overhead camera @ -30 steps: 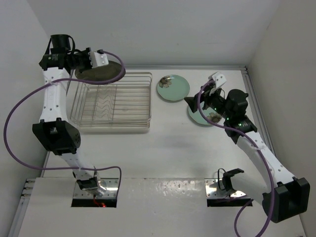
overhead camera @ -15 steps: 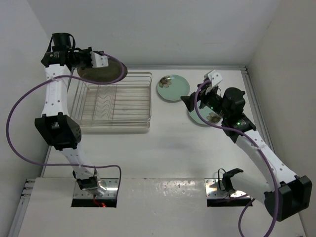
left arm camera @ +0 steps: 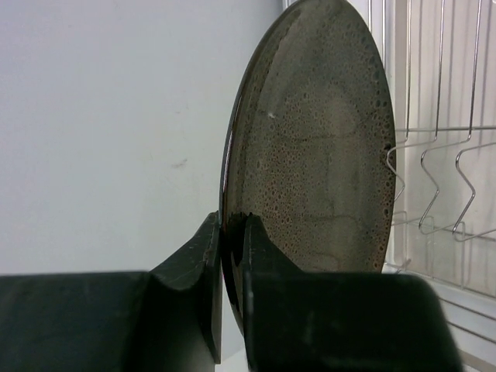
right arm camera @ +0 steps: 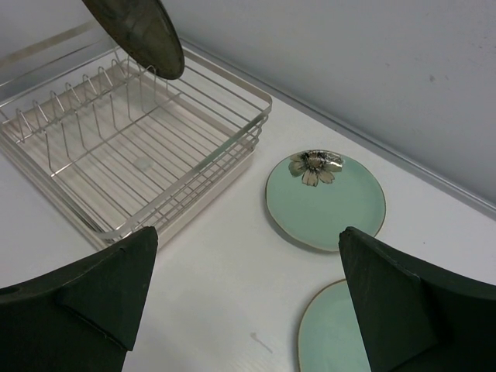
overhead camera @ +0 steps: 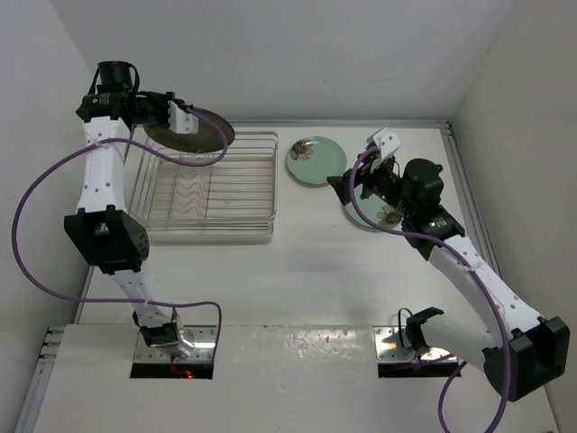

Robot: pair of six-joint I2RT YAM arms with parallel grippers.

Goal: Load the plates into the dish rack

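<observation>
My left gripper (overhead camera: 185,123) is shut on the rim of the dark brown plate (overhead camera: 200,131), holding it tilted above the far left corner of the dish rack (overhead camera: 204,185). In the left wrist view the plate (left arm camera: 318,147) stands on edge between my fingers (left arm camera: 203,263), with the rack's wavy dividers (left arm camera: 434,186) to its right. My right gripper (overhead camera: 353,186) is open and empty above the table, over the gap between two mint-green plates: one (overhead camera: 316,161) farther back, one (overhead camera: 365,213) partly under the arm. The right wrist view shows both green plates (right arm camera: 325,199) (right arm camera: 333,329), the rack (right arm camera: 124,147) and the brown plate (right arm camera: 139,31).
White walls close in the table at the back, left and right. The rack sits close to the left wall. The right arm's purple cable (overhead camera: 469,379) loops over the near right part of the table.
My left gripper has turned the brown plate more on edge and shifted it slightly right over the rack's back corner. My right gripper has lifted and moved a little left, away from the nearer green plate.
</observation>
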